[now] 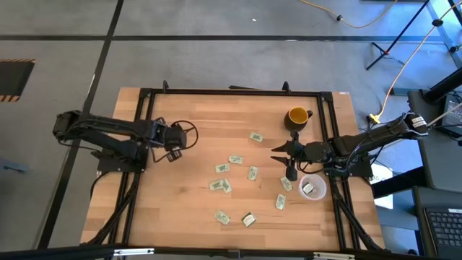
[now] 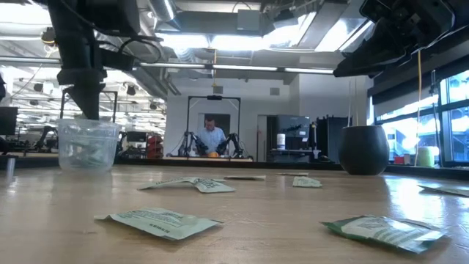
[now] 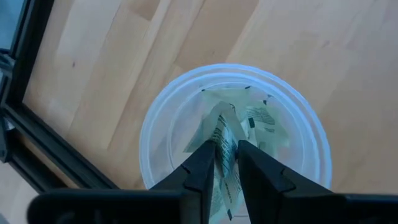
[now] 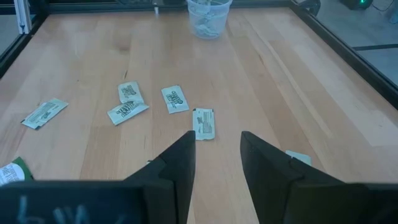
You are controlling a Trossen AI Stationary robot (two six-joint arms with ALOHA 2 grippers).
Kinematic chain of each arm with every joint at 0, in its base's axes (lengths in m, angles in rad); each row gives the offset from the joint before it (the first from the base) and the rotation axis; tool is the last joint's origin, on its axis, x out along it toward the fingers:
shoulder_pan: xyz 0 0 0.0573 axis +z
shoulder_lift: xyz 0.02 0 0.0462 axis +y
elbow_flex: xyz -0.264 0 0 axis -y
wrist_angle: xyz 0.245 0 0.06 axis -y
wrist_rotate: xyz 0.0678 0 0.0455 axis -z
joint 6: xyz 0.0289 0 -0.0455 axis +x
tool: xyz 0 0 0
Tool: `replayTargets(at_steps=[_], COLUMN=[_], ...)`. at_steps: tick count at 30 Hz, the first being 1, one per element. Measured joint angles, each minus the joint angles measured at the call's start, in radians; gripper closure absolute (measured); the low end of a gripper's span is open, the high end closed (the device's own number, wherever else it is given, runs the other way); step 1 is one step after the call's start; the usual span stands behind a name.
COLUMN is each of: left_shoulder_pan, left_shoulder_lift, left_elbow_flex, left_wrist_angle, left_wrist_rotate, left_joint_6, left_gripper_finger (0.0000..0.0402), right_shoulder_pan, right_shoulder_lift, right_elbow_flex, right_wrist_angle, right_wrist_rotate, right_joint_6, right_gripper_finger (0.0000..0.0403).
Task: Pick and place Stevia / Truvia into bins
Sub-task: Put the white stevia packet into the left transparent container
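L claw (image 3: 225, 163) sits over the L cup (image 3: 155, 134), fingers a little apart w/ a packet (image 3: 224, 140) between them; print too small to read. Loose packets (image 1: 236, 159) dot mid surface (image 1: 180, 209). R claw (image 4: 215, 155) open, empty, near R cup (image 1: 323, 189).

Two dark arms on black frames

Both arms are dark, near-black, built of blocky jointed segments. The left arm (image 1: 108, 133) carries a thin black cable that loops out beside its wrist, on the side toward the yellow mug (image 1: 297, 115). The right arm (image 1: 361, 144), just beside that mug, ends toward its base in a pale grey collar. Each arm stands on a black tubular frame (image 1: 130, 195) splayed down the table's side. The left gripper (image 3: 227, 163) has two matte black, wedge-shaped fingers; the right gripper (image 4: 216, 158) has broader black fingers with flat inner faces
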Motion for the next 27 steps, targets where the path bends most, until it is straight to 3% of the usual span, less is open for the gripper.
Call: replayTargets(at_steps=[12,18,27], left_shoulder_pan=[0.039,0.039,-0.021], left_shoulder_lift=[0.0,-0.03,-0.211], left_elbow_flex=[0.002,0.077,0.055], left_wrist_angle=[0.004,-0.028,0.281], left_wrist_rotate=[0.036,0.007,0.046], left_joint_6=[0.038,0.084,0.204], left_gripper_finger=[0.0285,0.0265,0.0269], right_shoulder_pan=[0.0,0.0,0.0], right_shoulder_lift=[0.0,0.0,0.0], right_elbow_flex=[0.0,0.0,-0.001], right_wrist_angle=[0.0,0.0,0.0], right_wrist_rotate=[0.0,0.0,0.0], right_joint_6=[0.0,0.0,-0.002], right_gripper_finger=[0.0272,0.0272,0.0272])
